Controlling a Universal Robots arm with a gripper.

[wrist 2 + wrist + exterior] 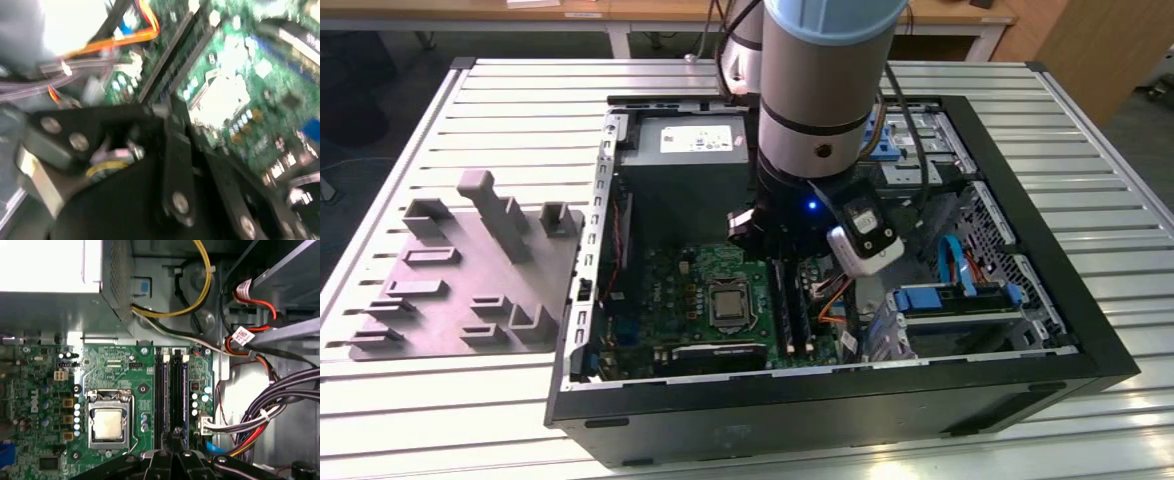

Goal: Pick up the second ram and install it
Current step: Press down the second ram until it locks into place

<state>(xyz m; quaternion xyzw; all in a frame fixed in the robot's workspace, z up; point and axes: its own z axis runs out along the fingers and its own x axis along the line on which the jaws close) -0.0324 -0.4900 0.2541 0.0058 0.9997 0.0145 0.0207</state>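
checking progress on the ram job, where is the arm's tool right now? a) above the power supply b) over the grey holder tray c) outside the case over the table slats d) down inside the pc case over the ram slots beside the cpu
d: the tool sits low in the open pc case, at the ram slots beside the cpu socket; the grey holder tray lies apart on the exterior view's left.

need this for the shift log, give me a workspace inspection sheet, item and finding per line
surface: slatted metal table carrying the open computer case
job's things: second ram standing on edge in the motherboard slots, beside the processor socket
clutter: grey holder tray on the exterior view's left
grippers: gripper down over the ram's end
cables: yellow, red and black bundles beside the board
surroundings: wooden desks behind the table
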